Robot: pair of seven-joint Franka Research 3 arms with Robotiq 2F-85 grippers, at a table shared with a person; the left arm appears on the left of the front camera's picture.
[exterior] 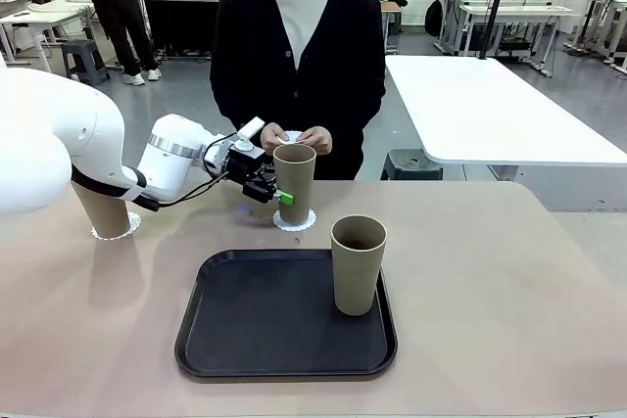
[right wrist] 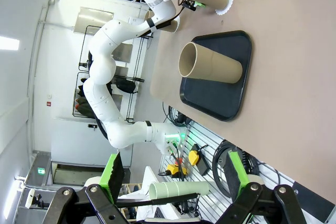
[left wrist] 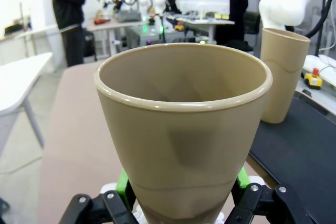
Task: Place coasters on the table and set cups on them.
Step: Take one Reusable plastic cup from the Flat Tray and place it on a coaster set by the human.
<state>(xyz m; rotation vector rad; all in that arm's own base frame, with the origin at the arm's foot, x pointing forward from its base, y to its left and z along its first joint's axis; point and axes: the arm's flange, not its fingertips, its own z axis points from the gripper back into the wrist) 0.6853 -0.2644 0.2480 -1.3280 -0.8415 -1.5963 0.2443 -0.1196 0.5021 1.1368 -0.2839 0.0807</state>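
Note:
My left gripper (exterior: 278, 193) is shut on a tan cup (exterior: 294, 181) low on its side. This cup stands upright on a white scalloped coaster (exterior: 294, 220) on the beige table (exterior: 490, 291). In the left wrist view the same cup (left wrist: 184, 124) sits between the green pads (left wrist: 124, 183). A second cup (exterior: 103, 212) rests on its coaster (exterior: 118, 231) at the left, partly behind my arm. The third cup (exterior: 358, 263) stands on the black tray (exterior: 265, 325). The person's hands hold another coaster (exterior: 292, 136). My right gripper (right wrist: 176, 182) is open, high above the table.
The person stands at the far edge, hands close behind the held cup. The black tray (right wrist: 223, 98) lies at the table's near middle with its cup (right wrist: 210, 62) on the right side. A white table (exterior: 490, 110) stands behind to the right.

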